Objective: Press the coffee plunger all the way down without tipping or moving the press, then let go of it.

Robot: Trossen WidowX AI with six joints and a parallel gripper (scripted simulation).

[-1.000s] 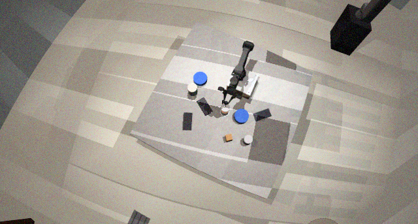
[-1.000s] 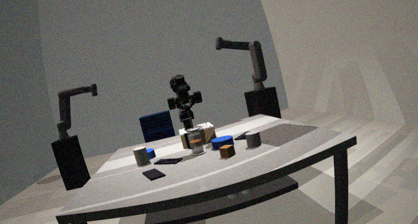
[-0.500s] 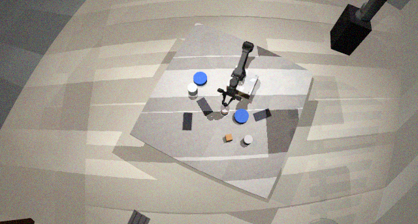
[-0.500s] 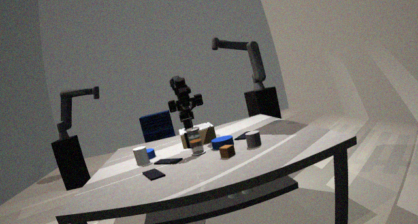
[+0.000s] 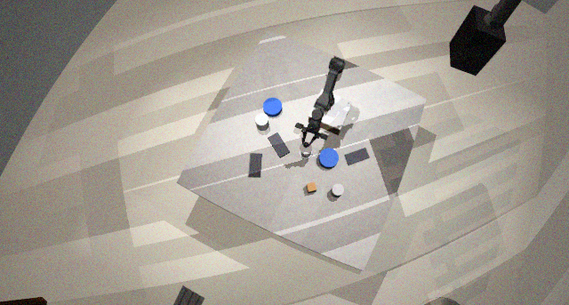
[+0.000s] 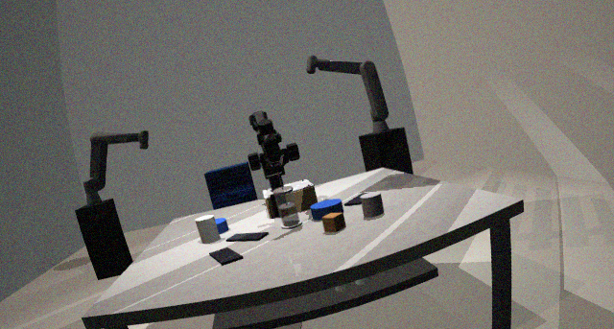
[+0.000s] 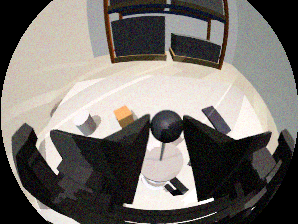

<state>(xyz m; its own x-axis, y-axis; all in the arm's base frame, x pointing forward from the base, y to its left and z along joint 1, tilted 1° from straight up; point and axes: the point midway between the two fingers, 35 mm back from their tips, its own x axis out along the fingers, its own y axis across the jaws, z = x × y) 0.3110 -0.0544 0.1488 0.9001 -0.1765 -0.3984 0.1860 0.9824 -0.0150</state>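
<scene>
Wrist view: the gripper [image 7: 165,137] is clamped on the black plunger knob [image 7: 165,124], one finger on each side. Below it, the coffee press [image 6: 287,207] stands upright on the worktop [image 6: 384,233], left of a blue disc [image 6: 326,208].

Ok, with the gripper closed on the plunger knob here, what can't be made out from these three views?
- Exactly how far down the plunger sits: the wrist view shows it still raised, but only from above.
- Contact between the gripper and the knob: too small in the top view.
- The liquid level and the base of the press: grainy and dim in the exterior view.
</scene>
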